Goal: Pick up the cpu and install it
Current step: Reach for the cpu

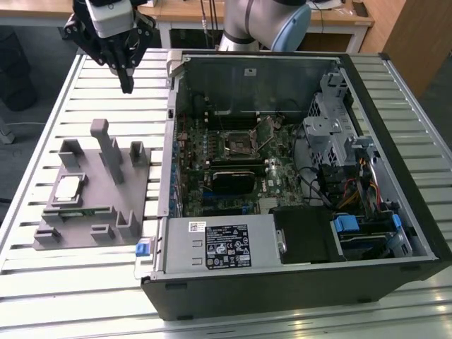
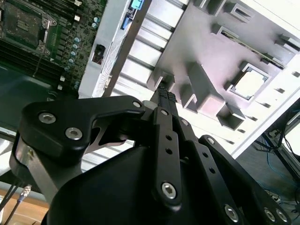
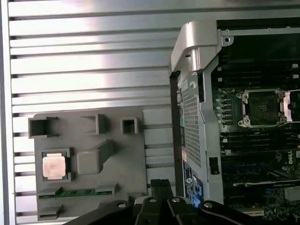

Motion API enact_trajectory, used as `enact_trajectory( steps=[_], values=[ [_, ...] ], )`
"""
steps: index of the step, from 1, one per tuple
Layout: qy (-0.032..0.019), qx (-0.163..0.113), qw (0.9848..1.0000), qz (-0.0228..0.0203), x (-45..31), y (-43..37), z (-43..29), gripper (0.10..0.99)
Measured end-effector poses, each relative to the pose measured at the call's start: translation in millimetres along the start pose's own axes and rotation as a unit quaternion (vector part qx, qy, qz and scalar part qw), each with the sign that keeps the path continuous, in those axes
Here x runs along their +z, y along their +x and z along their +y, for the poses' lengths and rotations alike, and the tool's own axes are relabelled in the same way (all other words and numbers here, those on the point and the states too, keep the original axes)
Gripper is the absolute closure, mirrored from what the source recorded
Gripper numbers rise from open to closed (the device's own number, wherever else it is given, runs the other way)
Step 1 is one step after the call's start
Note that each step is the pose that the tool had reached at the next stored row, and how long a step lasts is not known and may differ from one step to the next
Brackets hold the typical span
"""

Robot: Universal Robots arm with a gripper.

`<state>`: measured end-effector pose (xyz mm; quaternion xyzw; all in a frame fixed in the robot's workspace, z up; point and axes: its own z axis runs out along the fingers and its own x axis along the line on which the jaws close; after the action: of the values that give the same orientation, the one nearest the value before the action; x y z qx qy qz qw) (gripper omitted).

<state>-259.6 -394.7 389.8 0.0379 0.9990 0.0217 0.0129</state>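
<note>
Hovering at the upper left of the exterior view, the black gripper has its fingers pinched together on nothing, well apart from the small square silver-topped cpu. Nothing is done yet: the cpu sits in its pocket on the grey plastic fixture at centre left, and the motherboard socket looks empty. The cpu lies flat, lid upward; being square, it shows no long axis.

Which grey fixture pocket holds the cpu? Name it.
The square recess with the silver cpu, beside the long slot holding a green strip; other pockets show bare grey.
</note>
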Motion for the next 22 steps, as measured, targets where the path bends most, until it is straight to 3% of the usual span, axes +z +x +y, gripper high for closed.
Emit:
enact_trajectory(
  steps=[9, 22],
  values=[
    [0.0, 0.0, 1.0, 0.0, 0.0, 15.3, -0.9, 0.98],
    [0.0, 0.0, 1.0, 0.0, -0.3, 43.3, -4.5, 0.98]
  ],
)
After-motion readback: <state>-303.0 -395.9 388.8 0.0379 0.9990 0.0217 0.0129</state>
